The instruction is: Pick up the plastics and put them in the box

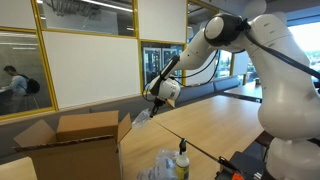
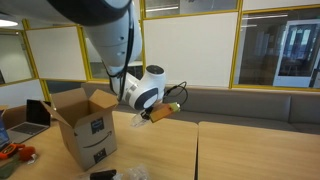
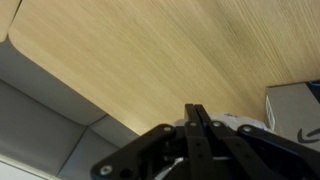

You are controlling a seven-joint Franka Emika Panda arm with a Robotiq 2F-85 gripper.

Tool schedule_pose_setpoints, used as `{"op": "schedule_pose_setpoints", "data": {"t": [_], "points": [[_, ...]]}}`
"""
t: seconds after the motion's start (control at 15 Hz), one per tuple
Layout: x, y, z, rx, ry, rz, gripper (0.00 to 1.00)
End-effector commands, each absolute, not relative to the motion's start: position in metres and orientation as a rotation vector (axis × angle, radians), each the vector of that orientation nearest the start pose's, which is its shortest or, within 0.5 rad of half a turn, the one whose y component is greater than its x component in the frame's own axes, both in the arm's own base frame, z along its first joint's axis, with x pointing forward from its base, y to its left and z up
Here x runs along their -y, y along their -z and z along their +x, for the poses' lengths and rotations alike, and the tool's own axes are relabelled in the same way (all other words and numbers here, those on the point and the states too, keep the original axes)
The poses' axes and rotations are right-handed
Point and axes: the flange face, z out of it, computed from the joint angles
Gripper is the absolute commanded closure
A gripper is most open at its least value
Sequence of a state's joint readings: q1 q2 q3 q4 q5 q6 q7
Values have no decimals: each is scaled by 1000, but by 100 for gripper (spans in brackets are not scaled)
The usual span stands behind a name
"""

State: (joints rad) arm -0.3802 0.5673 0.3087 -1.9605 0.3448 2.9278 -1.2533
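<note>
My gripper [image 1: 152, 103] hangs in the air beside the open cardboard box [image 1: 75, 140]; in both exterior views it is shut on a piece of clear plastic [image 1: 141, 117] that dangles from the fingers near the box's raised flap. The gripper [image 2: 150, 113], the plastic [image 2: 139, 120] and the box [image 2: 85, 125] also show from another side. In the wrist view the fingers [image 3: 195, 115] are pressed together, with pale plastic [image 3: 238, 125] behind them and a box corner [image 3: 295, 110] at the right. More crumpled clear plastic [image 1: 160, 165] lies on the wooden table [image 1: 220, 125].
A small bottle [image 1: 183, 160] stands by the loose plastic. A laptop [image 2: 35, 115] sits behind the box. A grey bench [image 2: 250, 105] runs along the glass wall past the table edge. A person [image 1: 15, 82] sits behind the glass.
</note>
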Motion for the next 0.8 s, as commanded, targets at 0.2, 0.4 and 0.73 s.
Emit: {"op": "schedule_pose_setpoints", "data": {"t": [0.2,0.4,0.73], "points": [[49,-350,622,1185,873,-2936,94],[31,-383,621,1229,914,-2947,93],[-21,-413,625,1323,962,-2879,94]]}}
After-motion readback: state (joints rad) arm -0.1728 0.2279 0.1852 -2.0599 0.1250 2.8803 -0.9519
